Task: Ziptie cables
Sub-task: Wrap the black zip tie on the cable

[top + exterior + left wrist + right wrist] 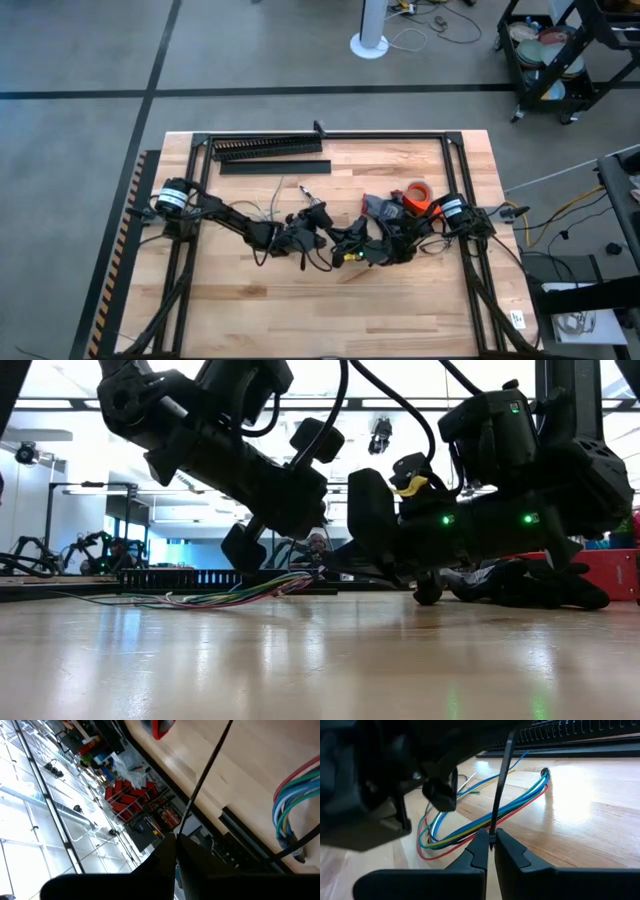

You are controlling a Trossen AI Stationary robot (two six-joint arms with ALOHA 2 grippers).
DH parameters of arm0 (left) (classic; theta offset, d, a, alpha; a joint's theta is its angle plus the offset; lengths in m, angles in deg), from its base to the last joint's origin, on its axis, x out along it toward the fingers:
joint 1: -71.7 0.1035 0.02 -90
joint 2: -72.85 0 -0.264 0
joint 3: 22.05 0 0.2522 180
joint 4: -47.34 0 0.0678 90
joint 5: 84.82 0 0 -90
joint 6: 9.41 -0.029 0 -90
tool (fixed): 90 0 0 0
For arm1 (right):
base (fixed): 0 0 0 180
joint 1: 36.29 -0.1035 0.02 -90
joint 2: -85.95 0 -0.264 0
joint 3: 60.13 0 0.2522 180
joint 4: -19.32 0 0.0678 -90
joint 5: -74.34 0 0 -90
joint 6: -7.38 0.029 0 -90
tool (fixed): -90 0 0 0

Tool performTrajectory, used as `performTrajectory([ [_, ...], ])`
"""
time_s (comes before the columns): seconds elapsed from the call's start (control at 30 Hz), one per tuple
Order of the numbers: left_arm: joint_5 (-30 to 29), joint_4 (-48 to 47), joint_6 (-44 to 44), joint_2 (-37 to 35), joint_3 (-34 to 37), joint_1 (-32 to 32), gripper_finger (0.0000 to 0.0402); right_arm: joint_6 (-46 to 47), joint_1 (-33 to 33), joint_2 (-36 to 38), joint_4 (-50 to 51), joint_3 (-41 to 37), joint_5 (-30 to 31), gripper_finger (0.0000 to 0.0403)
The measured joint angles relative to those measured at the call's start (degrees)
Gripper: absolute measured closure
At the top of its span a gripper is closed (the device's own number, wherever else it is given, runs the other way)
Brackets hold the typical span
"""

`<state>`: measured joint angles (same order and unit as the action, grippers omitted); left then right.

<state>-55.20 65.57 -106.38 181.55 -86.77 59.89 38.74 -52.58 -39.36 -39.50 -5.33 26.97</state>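
Left gripper [175, 851] mid-table, fingers pinched on a thin dark ziptie [207, 767]; strip's upper end cut off at frame edge. Cables [485, 817] lie looped on the wood near the black duct [267, 148], partly hidden behind an arm. Right gripper [491, 845] just beside, likewise clamped on a ziptie [502, 785]. No legible writing anywhere

The cables [485, 817], thin wires in many colours, lie looped on the table, and a thin dark ziptie [501, 785] stands up just in front of them.
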Motion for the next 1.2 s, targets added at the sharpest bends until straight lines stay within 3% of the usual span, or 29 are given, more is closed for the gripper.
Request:
performTrajectory([
  [0.6,-1.37,0.06,0.65,-0.98,1.49,-1.66,0.0402,-28.2,-2.28,-0.17,1.01,-0.09,3.86,0.0403],
  [1.2,-0.54,0.06,-0.59,0.13,1.64,-1.43,0.0402,-34.12,-2.35,-0.13,1.85,1.1,3.92,0.0403],
])
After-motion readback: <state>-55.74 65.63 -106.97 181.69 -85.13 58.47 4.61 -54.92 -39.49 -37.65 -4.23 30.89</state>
